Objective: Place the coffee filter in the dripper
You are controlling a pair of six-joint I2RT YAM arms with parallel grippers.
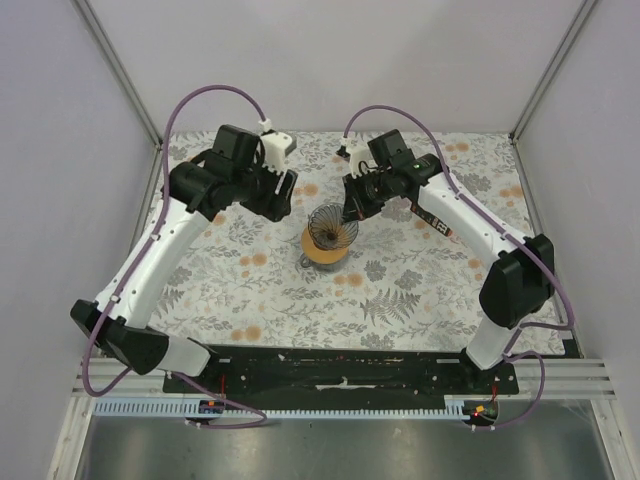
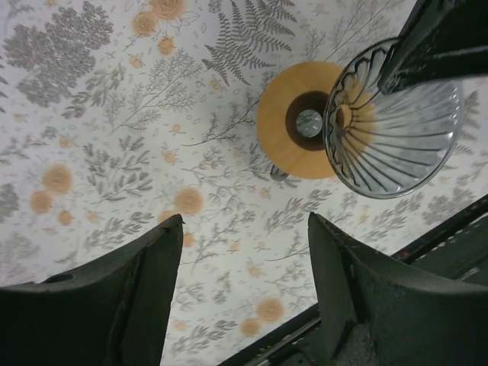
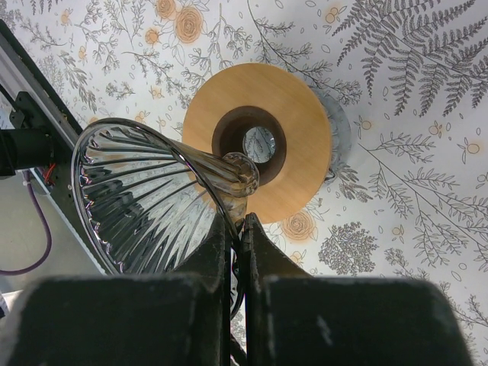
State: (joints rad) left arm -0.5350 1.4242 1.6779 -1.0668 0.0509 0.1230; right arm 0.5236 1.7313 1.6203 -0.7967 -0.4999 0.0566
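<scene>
Your right gripper (image 1: 352, 208) pinches the dripper (image 1: 331, 228) mid-table, toward the far edge; the left gripper (image 1: 282, 196) hangs just beside. Left wrist: jaws spread, empty, the dripper's mouth tilted toward them. Right wrist: fingers (image 3: 206, 305) clamp its rim, tip over the wooden ring (image 3: 305, 145). No coffee filter shows.

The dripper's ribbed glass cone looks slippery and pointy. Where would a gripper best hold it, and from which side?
Its thin rim wall, one finger inside the mouth and one outside, coming from the open wide end. The dripper tapers, so fingers around its outside would likely slide off; the right gripper pinches the rim this way now.
</scene>
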